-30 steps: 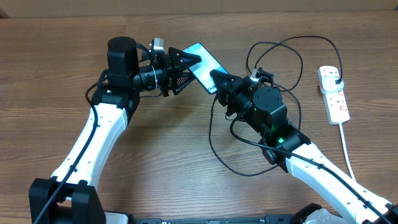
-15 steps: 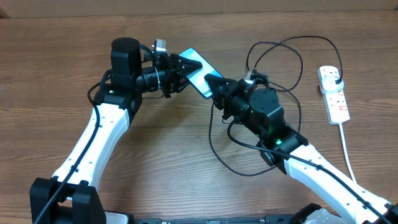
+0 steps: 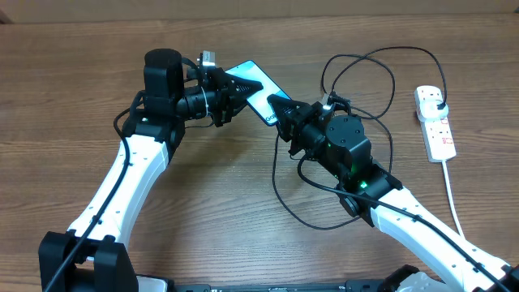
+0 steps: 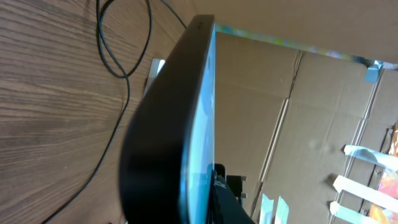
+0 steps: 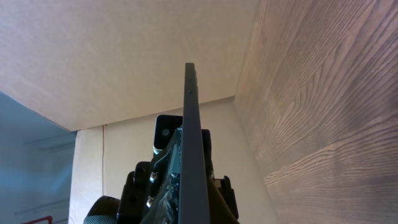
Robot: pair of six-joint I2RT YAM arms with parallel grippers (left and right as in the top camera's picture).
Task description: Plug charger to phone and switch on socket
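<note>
The phone [image 3: 258,84], its screen glowing cyan, hangs tilted above the table between both arms. My left gripper [image 3: 246,86] is shut on its left end. My right gripper [image 3: 276,109] is shut on its lower right end. The left wrist view shows the phone [image 4: 180,118] edge-on, dark back to the left, with a finger [image 4: 227,202] pressed on the screen side. In the right wrist view its thin edge [image 5: 192,137] runs up from my jaws. The charger [image 3: 358,68], a thin black cable, loops loosely behind the right arm. The white socket [image 3: 437,126] lies at the far right.
The socket's thick white cord [image 3: 454,199] trails toward the front right edge. More of the black cable [image 3: 284,199] curves over the wood in front of the right arm. Cardboard walls [image 5: 124,56] stand around the table.
The left jaws have closed onto the phone. The right gripper and the phone shifted slightly left.
</note>
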